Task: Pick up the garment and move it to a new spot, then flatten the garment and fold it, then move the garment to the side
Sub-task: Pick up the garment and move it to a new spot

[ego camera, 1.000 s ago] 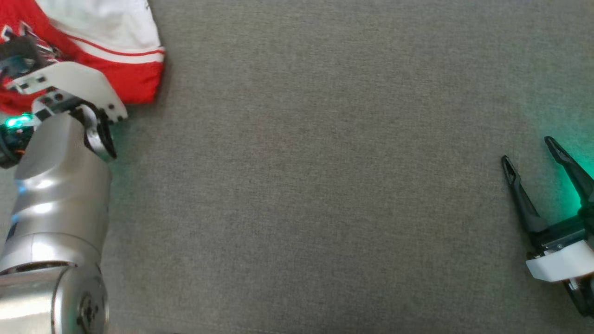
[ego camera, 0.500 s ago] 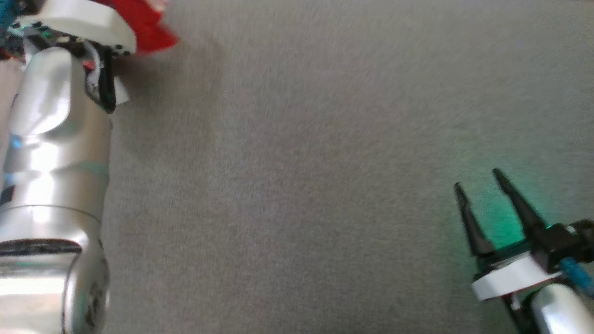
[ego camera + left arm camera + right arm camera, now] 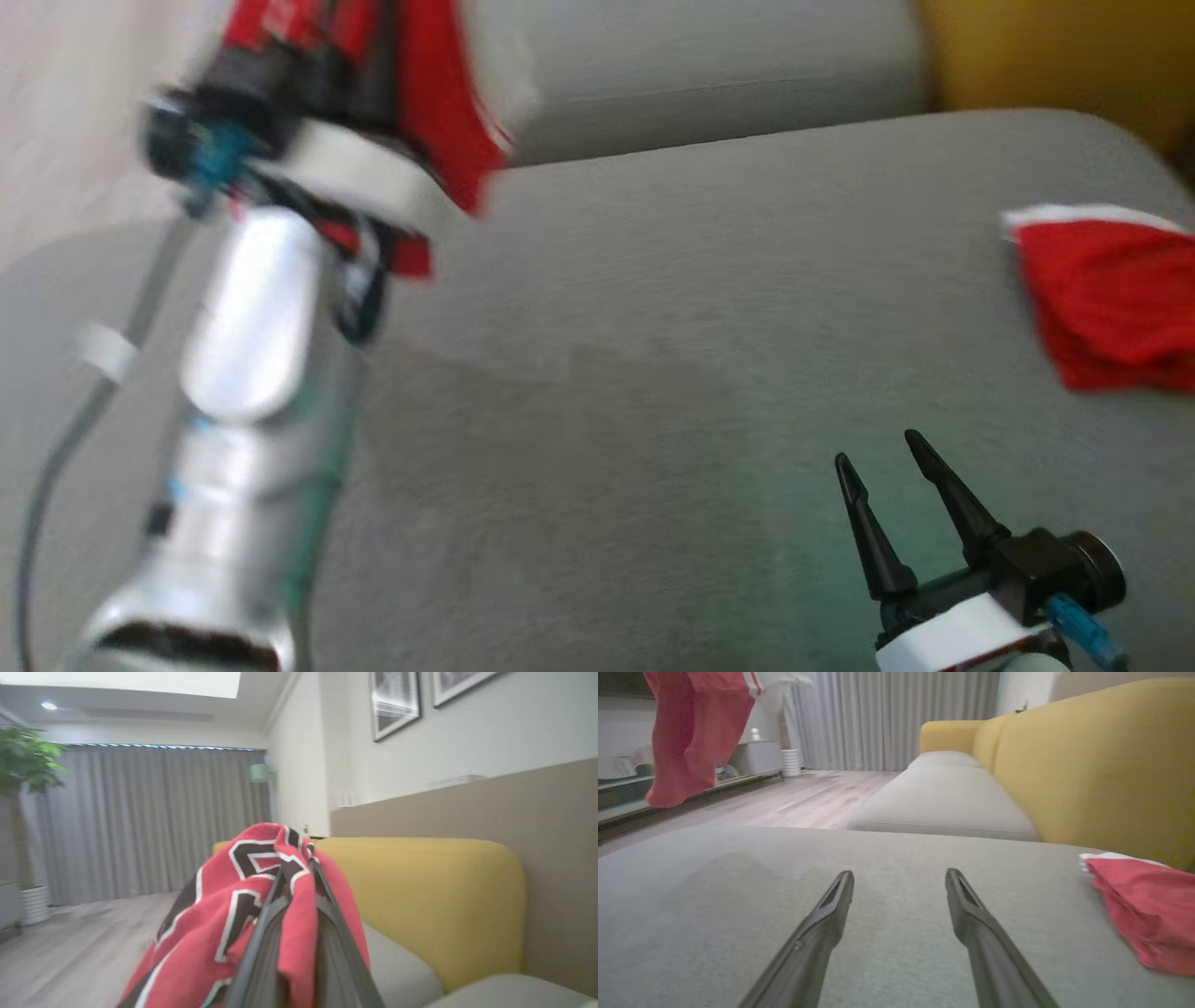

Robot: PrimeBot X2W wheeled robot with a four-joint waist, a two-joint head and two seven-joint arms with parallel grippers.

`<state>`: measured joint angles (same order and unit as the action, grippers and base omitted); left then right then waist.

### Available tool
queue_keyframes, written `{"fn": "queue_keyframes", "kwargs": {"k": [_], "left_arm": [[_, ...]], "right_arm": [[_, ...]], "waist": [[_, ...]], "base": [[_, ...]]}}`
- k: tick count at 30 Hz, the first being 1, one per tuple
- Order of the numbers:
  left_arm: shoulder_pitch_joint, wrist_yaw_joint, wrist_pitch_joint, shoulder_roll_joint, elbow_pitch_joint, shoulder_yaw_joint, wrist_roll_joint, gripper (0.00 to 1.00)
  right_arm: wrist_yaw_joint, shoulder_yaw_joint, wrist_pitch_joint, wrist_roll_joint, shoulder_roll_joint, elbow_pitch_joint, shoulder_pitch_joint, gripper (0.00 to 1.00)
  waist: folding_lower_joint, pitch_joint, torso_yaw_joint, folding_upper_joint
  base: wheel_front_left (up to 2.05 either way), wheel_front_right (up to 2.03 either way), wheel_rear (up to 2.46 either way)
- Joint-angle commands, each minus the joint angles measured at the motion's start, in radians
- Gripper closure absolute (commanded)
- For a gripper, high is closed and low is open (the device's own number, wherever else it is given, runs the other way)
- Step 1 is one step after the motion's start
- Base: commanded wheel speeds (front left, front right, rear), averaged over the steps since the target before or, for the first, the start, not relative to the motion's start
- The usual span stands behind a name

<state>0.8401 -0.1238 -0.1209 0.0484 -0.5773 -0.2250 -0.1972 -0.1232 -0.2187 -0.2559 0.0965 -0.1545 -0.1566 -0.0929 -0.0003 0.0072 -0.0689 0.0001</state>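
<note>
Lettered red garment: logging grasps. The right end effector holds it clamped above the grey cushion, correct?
No: the left end effector holds the lettered red garment clamped above the grey cushion, as the left wrist view shows. The right end effector is open.

Red garment (image 3: 439,112) aloft (blurred), right gripper (image 3: 878,447) spread

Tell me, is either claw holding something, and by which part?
The left gripper is shut on the red jersey, pinching a bunched fold of its lettered fabric; the rest hangs below. The right gripper is open and empty.
</note>
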Motion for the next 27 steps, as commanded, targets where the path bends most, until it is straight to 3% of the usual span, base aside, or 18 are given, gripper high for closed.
{"fn": "queue_keyframes", "kwargs": {"k": [1,6,13,14,15,16,17,21,27], "left_arm": [[-0.012,-0.002,0.017,0.023,0.057,0.006,-0.007,1.00],[-0.174,-0.002,0.027,0.007,0.109,-0.078,-0.048,1.00],[-0.303,0.023,-0.065,0.002,-0.026,-0.276,-0.151,1.00],[-0.306,0.028,-0.081,0.002,-0.061,-0.296,-0.171,0.88],[-0.304,0.040,-0.095,0.002,-0.095,-0.320,-0.172,0.67],[-0.300,0.054,-0.109,0.002,-0.125,-0.344,-0.165,0.20],[-0.300,0.071,-0.120,0.002,-0.144,-0.355,-0.173,0.00],[-0.307,0.128,-0.139,0.002,-0.134,-0.384,-0.195,0.00],[-0.449,0.284,-0.140,0.002,0.127,-0.340,-0.082,0.00]], "right_arm": [[-0.008,-0.020,-0.006,-0.002,-0.003,0.035,0.027,0.00],[-0.008,-0.016,-0.006,0.002,0.006,0.040,0.035,0.00],[-0.008,-0.044,-0.006,0.006,0.025,0.035,0.077,0.00],[-0.008,-0.050,-0.006,0.006,0.029,0.032,0.087,0.00],[-0.008,-0.056,-0.006,0.005,0.033,0.029,0.097,0.00],[-0.008,-0.061,-0.006,0.004,0.036,0.025,0.106,0.00],[-0.008,-0.066,-0.006,0.005,0.040,0.018,0.113,0.00],[-0.008,-0.066,-0.006,0.007,0.048,-0.001,0.121,0.00],[-0.008,-0.020,-0.006,0.010,0.063,-0.033,0.082,0.00]], "waist": [[0.0003,-0.053,-0.125,-0.0001],[0.0003,-0.024,-0.197,-0.0001],[0.0003,0.067,-0.249,-0.0001],[0.0003,0.079,-0.252,-0.0001],[0.0003,0.090,-0.255,-0.0001],[0.0003,0.098,-0.257,-0.0001],[0.0003,0.102,-0.255,-0.0001],[0.0003,0.093,-0.231,-0.0001],[0.0003,0.005,-0.126,-0.0001]], "base": [[0.00,0.00,0.00],[0.00,0.00,0.00],[0.00,0.00,0.00],[0.00,0.00,0.00],[0.00,0.00,0.00],[0.00,0.00,0.00],[0.00,0.00,0.00],[0.00,0.00,0.00],[0.00,0.00,0.00]]}}
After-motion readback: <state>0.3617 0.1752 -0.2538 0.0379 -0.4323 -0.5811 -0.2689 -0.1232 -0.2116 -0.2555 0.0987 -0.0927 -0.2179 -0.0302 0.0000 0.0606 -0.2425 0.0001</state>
